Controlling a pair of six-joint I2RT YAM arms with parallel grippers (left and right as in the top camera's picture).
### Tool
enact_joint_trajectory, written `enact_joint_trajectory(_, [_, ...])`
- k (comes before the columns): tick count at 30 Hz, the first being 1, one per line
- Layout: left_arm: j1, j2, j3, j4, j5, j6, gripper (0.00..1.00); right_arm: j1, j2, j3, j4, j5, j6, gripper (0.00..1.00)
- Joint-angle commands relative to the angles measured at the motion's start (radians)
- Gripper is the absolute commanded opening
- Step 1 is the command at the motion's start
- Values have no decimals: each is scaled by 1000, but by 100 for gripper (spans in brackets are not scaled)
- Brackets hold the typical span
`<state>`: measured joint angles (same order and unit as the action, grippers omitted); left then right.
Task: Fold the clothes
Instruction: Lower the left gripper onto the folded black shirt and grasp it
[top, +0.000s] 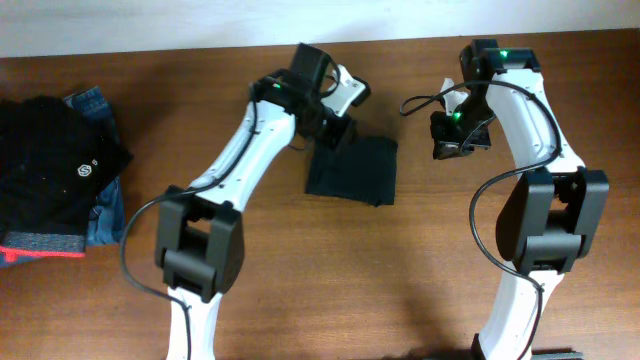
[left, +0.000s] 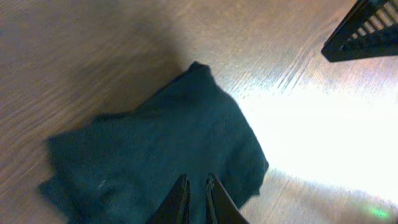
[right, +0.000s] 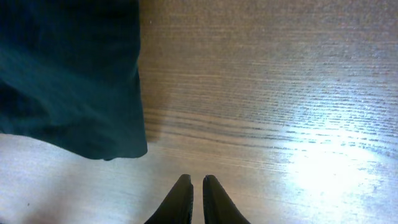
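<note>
A dark teal folded garment (top: 352, 170) lies on the wooden table at centre. It covers the lower left and middle of the left wrist view (left: 155, 155) and shows at the upper left of the right wrist view (right: 68, 74). My left gripper (top: 335, 130) hovers over the garment's back left corner with its fingers (left: 198, 186) nearly together and nothing between them. My right gripper (top: 450, 135) is to the right of the garment, apart from it, its fingers (right: 197, 183) shut and empty over bare wood.
A pile of clothes (top: 55, 175) lies at the table's left edge: black items, a blue denim piece (top: 92, 102) and a red-trimmed hem. The right arm's black gripper shows at the top right of the left wrist view (left: 367, 31).
</note>
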<state>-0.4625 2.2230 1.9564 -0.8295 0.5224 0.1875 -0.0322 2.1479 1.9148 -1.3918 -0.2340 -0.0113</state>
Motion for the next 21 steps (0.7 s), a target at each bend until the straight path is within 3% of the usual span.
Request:
enact_joint_trajectory(1, [-18, 58, 14, 35, 58, 14, 10, -10, 2, 13, -3, -20, -42, 12])
enact_joint_trajectory(5, [-12, 105, 14, 33, 37, -25, 11, -10, 2, 13, -3, -20, -42, 12])
enact_joint_trajectory(8, [-1, 137, 13, 19, -50, -79, 20, -10, 2, 13, -3, -20, -42, 12])
enact_joint_trajectory(11, [11, 153, 12, -10, -130, -112, 21, -10, 2, 13, -3, -20, -42, 13])
enact_joint_trajectory(21, [27, 156, 11, -111, -180, -113, 32, -8, 2, 13, -8, -20, -46, 13])
